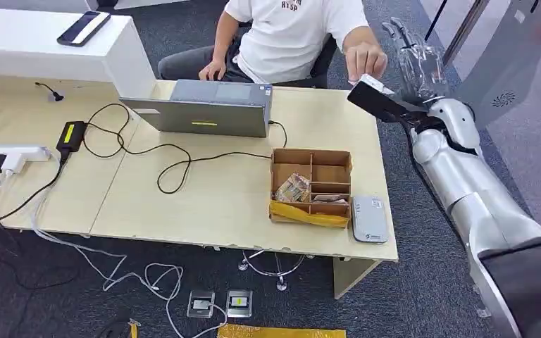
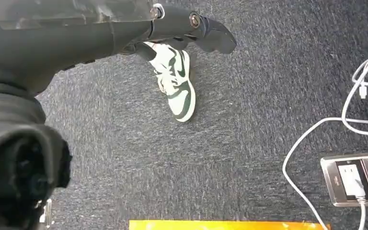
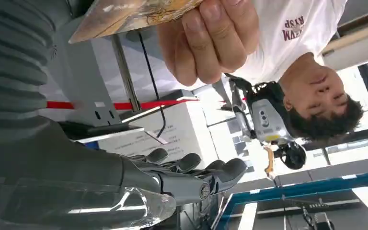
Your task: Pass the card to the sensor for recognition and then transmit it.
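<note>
My right hand (image 1: 412,60) is raised past the far right corner of the counter (image 1: 204,201), out over the carpet, fingers (image 3: 211,170) extended side by side with nothing in them. The card (image 3: 129,14) sits above my thumb side in the right wrist view, pinched at one end by a person's hand (image 3: 211,40); I can't tell whether my thumb touches it. In the head view that person's hand (image 1: 365,62) is just beside my right hand, at the counter's far right edge.

Person in a white shirt (image 1: 289,32) is seated behind the counter's far edge, next to the laptop (image 1: 208,107).

The sensor (image 1: 370,220), a flat grey pad, lies at the near right corner of the counter, close to both edges and touching the right wall of the cardboard box (image 1: 310,186). Bare carpet runs along the counter's right side under my right arm.

My left hand (image 2: 182,26) hangs low over the carpet, fingers loosely extended, holding nothing. Beyond it: a green-and-white shoe (image 2: 177,79), white cables (image 2: 316,139), a floor socket (image 2: 354,179).
</note>
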Tool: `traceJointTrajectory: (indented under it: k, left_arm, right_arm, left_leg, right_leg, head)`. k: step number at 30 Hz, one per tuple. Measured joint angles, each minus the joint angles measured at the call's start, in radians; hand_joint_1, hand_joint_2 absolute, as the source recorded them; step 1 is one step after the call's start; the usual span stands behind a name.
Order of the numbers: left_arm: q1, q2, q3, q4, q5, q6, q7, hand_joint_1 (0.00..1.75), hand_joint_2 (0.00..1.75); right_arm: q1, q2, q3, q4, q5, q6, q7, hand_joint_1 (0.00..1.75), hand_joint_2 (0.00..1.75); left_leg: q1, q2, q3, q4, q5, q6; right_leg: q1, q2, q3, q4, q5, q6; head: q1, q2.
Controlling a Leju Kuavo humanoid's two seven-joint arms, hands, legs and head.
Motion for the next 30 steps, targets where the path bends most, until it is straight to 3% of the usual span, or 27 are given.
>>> traceJointTrajectory:
  k: [20, 21, 22, 30]
  left_arm:
    - [0.000, 0.000, 0.000, 0.000, -0.001, -0.004, 0.005, 0.00, 0.00]
    - [0.000, 0.000, 0.000, 0.000, -0.001, -0.004, 0.005, 0.00, 0.00]
    - [0.000, 0.000, 0.000, 0.000, -0.001, -0.005, 0.005, 0.00, 0.00]
    - [0.000, 0.000, 0.000, 0.000, -0.001, -0.006, 0.006, 0.00, 0.00]
  right_arm:
    - [0.015, 0.000, 0.025, -0.015, -0.006, 0.012, 0.006, 0.02, 1.75]
    - [0.015, 0.000, 0.026, -0.015, -0.006, 0.012, 0.007, 1.12, 1.75]
    - [0.015, 0.000, 0.026, -0.015, -0.006, 0.013, 0.007, 1.75, 1.75]
    - [0.015, 0.000, 0.029, -0.021, -0.004, 0.045, 0.014, 1.75, 1.75]
  left_leg:
    - [0.000, 0.000, 0.000, 0.000, 0.000, 0.000]
    - [0.000, 0.000, 0.000, 0.000, 0.000, 0.000]
    - [0.000, 0.000, 0.000, 0.000, 0.000, 0.000]
    - [0.000, 0.000, 0.000, 0.000, 0.000, 0.000]
  right_leg:
    - [0.000, 0.000, 0.000, 0.000, 0.000, 0.000]
    - [0.000, 0.000, 0.000, 0.000, 0.000, 0.000]
    - [0.000, 0.000, 0.000, 0.000, 0.000, 0.000]
    - [0.000, 0.000, 0.000, 0.000, 0.000, 0.000]
  head:
    - [0.000, 0.000]
    - [0.000, 0.000]
    - [0.000, 0.000]
    - [0.000, 0.000]
